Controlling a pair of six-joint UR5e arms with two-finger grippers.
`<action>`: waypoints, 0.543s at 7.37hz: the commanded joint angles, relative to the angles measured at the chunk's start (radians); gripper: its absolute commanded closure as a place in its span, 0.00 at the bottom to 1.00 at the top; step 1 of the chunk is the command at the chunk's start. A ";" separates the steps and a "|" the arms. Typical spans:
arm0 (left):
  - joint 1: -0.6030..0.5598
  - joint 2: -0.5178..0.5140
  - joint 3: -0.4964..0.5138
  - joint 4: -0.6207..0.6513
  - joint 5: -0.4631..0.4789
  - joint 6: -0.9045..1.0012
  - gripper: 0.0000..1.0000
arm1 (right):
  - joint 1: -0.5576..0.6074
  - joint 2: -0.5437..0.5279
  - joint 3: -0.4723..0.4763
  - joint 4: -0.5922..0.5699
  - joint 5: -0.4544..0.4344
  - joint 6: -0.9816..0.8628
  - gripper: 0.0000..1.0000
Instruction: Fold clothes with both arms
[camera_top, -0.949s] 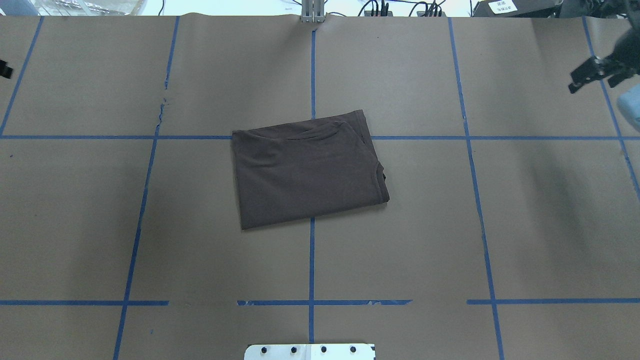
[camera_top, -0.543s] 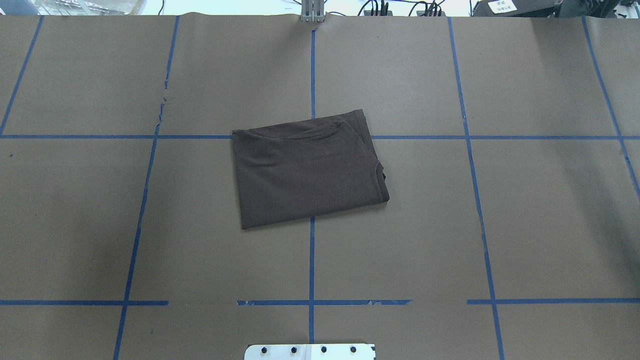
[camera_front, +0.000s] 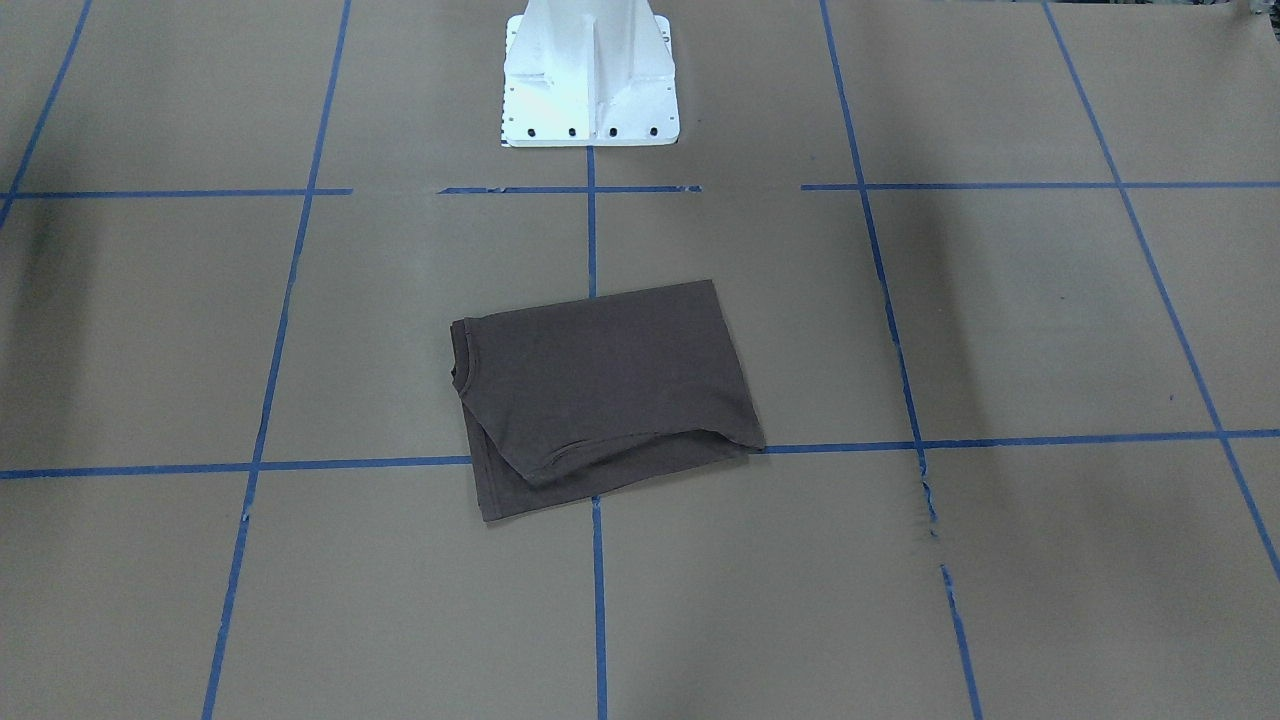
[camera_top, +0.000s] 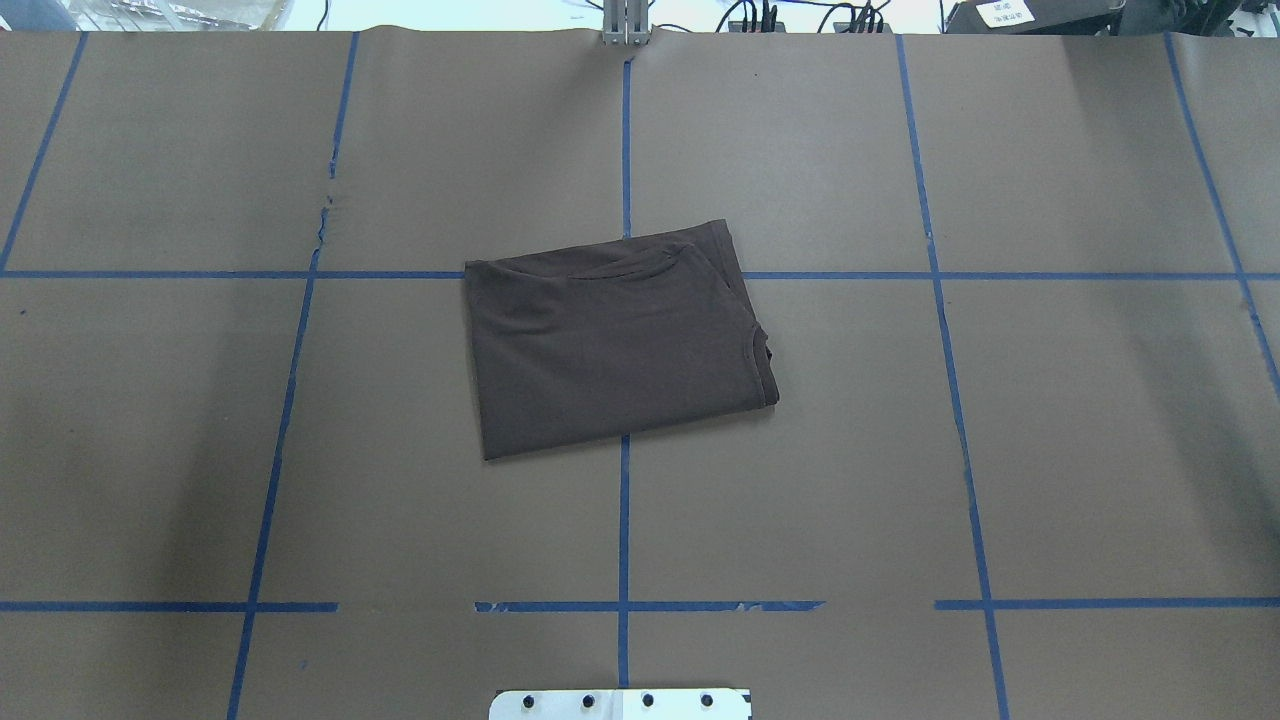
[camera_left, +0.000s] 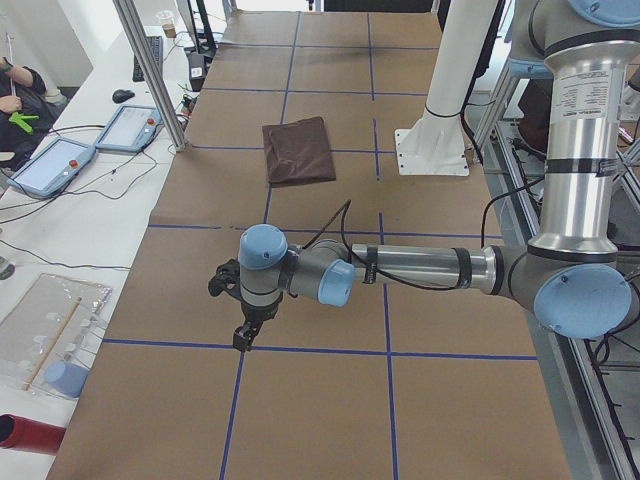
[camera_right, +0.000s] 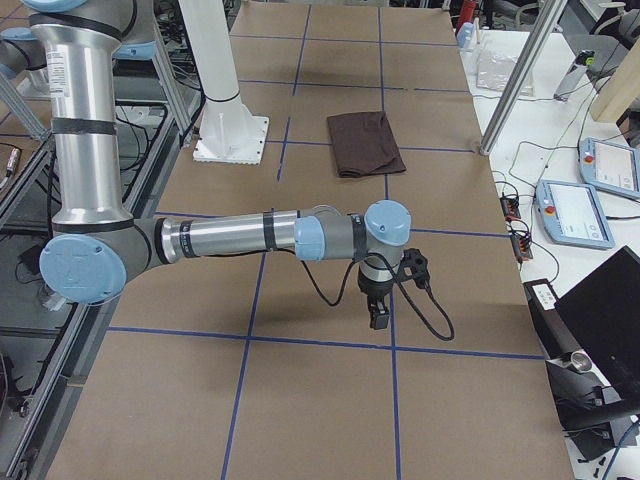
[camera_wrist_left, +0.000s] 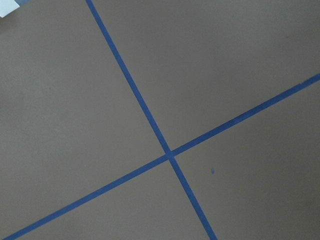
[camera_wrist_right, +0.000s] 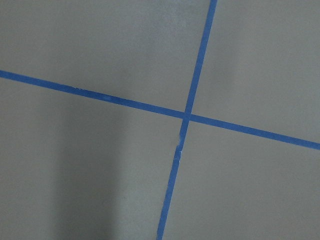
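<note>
The dark brown T-shirt (camera_top: 615, 340) lies folded into a rough rectangle at the table's middle, collar at its right edge; it also shows in the front view (camera_front: 600, 395) and both side views (camera_left: 298, 150) (camera_right: 365, 142). The left arm's gripper (camera_left: 243, 338) hangs over a tape cross far from the shirt, near the table's left end. The right arm's gripper (camera_right: 380, 318) hangs the same way near the right end. Both show only in the side views, so I cannot tell whether they are open or shut. Both wrist views show only brown paper and blue tape, but for a white corner at the left one's top left.
Brown paper with a blue tape grid (camera_top: 624, 520) covers the table. The white pedestal base (camera_front: 590, 75) stands at the robot's side. Tablets (camera_left: 60, 160) (camera_right: 575, 210) and cables lie on side benches beyond the far edge.
The right gripper, at the overhead view's right edge 0.9 s ago, has moved out of that view. A dark bit at the left edge has gone too. The shirt has not moved.
</note>
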 joint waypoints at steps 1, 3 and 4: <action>-0.003 0.006 -0.043 0.148 -0.024 0.001 0.00 | 0.031 -0.029 -0.002 -0.006 0.088 0.002 0.00; -0.005 0.009 -0.042 0.150 -0.095 -0.002 0.00 | 0.074 -0.056 0.008 -0.003 0.139 0.002 0.00; -0.005 0.011 -0.043 0.148 -0.093 -0.002 0.00 | 0.089 -0.072 0.024 -0.001 0.130 0.005 0.00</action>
